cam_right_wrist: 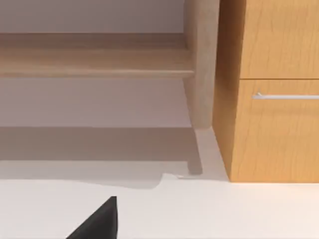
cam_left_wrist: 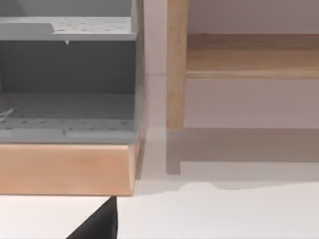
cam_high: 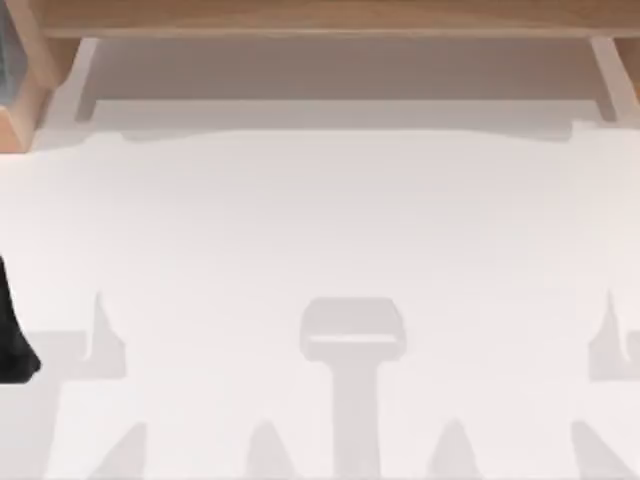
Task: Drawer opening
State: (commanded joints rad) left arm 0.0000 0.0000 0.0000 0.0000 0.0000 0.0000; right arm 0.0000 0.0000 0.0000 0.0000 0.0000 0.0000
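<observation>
- Pincer on the right [cam_right_wrist: 97, 223] hangs low over the desk [cam_high: 320, 230], well back from the cabinet [cam_right_wrist: 227, 99]. I cannot tell whether it is apart or together.
- The drawer [cam_right_wrist: 279, 134] is the cabinet front with the handle [cam_right_wrist: 286, 95]. It looks fully closed, flush with the panel above. I judge the cabinet stands near the desk's 2 o'clock corner.
- The left pincer [cam_left_wrist: 97, 224] faces a grey unit [cam_left_wrist: 65, 64] on a wooden base, toward 10 o'clock. Its state I cannot tell either. The left arm [cam_high: 15, 335] sits at the desk's 8 o'clock edge and looks idle.
- Risk: the handle is a thin bar lying close to the wood. A pincer arriving too high or too low would hit the front or close on nothing.
- Risk: a post [cam_right_wrist: 202, 64] under the shelf [cam_high: 320, 15] stands just beside the cabinet. An approach swung too far inward could clip it.
- Risk: the pincer starts off to one side of the handle. A pull angled along that line, not straight out, could bind the drawer or drag the cabinet.
- Risk: a shallow grip near the bar's end could slip off once the pull begins.
- Risk: the reach is long, so the arm may run short before the drawer is well out.
</observation>
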